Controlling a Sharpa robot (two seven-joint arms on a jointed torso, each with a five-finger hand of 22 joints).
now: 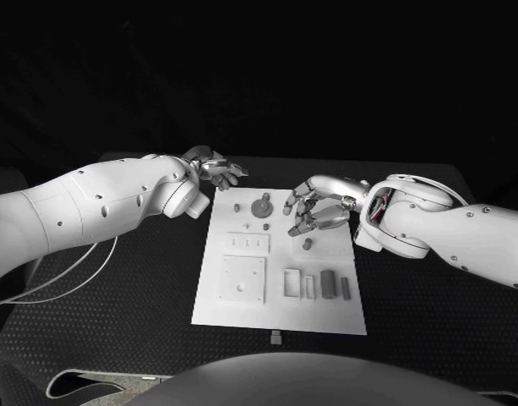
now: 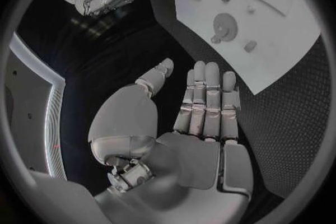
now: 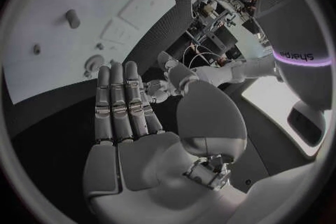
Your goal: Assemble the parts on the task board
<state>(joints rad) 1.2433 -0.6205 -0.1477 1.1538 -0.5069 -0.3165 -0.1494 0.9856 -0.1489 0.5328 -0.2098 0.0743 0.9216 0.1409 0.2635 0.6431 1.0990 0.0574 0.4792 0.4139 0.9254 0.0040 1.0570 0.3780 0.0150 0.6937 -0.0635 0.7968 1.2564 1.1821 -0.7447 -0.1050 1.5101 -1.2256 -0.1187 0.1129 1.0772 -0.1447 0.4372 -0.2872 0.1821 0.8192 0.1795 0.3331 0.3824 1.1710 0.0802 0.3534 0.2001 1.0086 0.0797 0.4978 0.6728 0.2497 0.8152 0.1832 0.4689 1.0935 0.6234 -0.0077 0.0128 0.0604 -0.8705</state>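
Right hand (image 1: 316,210) spread and empty over far edge of board (image 1: 280,317), left hand (image 1: 214,167) open off far corner, parts (image 1: 308,244) loose just below right fingers; risks knocking small pieces off onto bench (image 1: 112,338) if lowered carelessly.

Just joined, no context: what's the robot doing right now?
Nothing is held yet. The left robot hand hovers past the far left corner of the white rectangular task board, fingers apart and empty. The right robot hand hangs over the board's far right part, also empty. The small grey parts lie on the board.
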